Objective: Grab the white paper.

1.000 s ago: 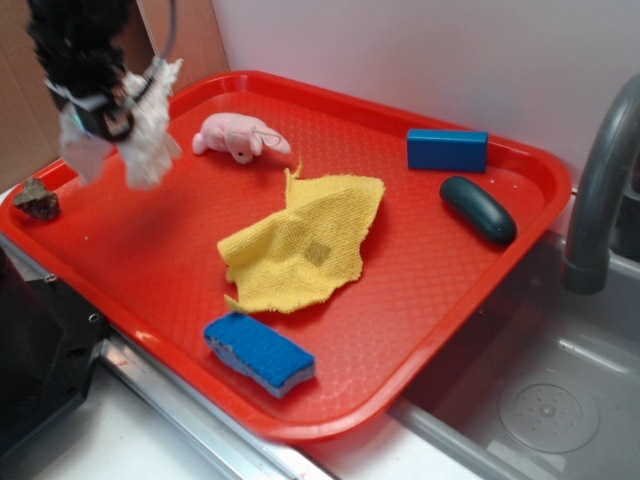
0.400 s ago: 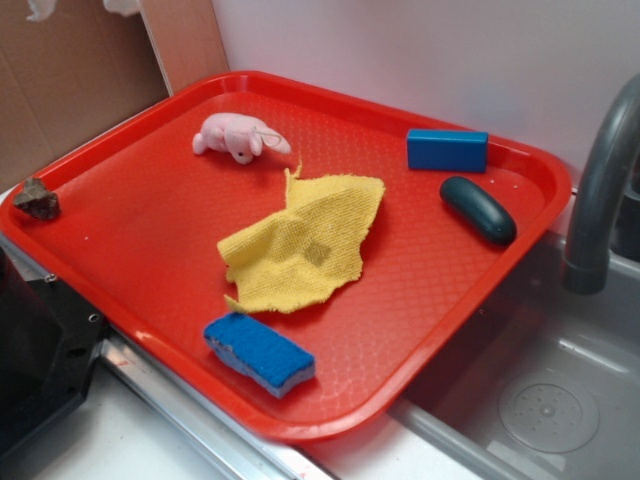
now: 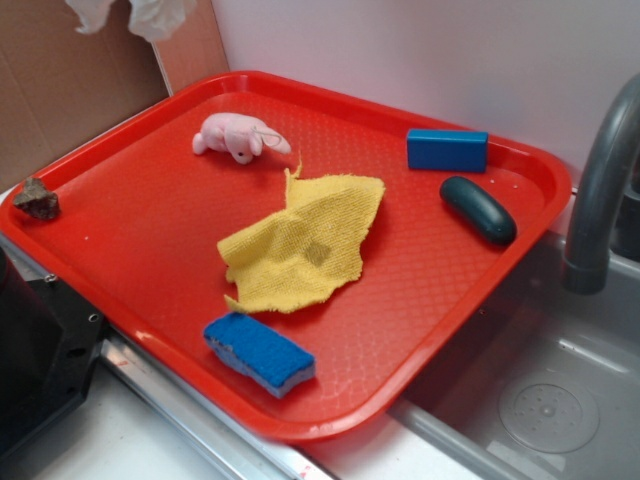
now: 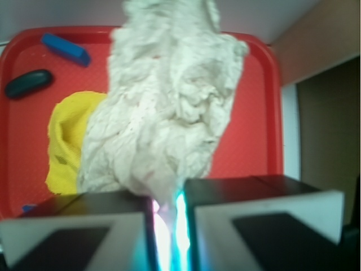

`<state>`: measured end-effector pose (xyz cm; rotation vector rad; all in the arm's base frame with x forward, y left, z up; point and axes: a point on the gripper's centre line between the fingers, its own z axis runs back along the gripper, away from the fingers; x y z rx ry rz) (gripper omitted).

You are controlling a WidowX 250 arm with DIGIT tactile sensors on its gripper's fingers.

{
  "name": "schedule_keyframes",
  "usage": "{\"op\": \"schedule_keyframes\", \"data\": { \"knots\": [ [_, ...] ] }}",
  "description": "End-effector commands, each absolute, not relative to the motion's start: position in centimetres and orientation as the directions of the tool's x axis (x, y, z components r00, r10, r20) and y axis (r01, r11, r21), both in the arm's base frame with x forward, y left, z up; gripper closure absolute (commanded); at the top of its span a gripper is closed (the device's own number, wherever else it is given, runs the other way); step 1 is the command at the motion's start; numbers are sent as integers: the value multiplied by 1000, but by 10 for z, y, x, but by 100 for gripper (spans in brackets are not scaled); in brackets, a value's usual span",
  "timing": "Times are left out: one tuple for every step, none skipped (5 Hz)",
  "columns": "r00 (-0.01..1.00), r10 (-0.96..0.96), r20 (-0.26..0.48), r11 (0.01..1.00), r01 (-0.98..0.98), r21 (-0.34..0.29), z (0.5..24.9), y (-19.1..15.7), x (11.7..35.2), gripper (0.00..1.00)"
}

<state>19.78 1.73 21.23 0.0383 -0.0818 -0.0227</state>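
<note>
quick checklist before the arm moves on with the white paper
1. Grip on the white paper: ok, the gripper has its jaws closed on a pinched end in the wrist view.
2. Paper off the red tray: ok, only its lower edges show at the top of the exterior view, well above the tray.
3. Nothing else picked up with it: ok, the yellow cloth and pink plush lie on the tray.
4. How firm the hold is: cannot tell, only a thin bit sits between the jaws.
5. Free space above the gripper: cannot tell, out of frame.
</note>
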Motion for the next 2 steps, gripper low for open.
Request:
{"op": "schedule_keyframes", "data": {
  "knots": [
    [998, -53, 39, 998, 51, 48, 187, 12, 197, 100],
    [998, -45, 32, 996, 42, 78, 183, 11, 194, 100]
  ]
}}
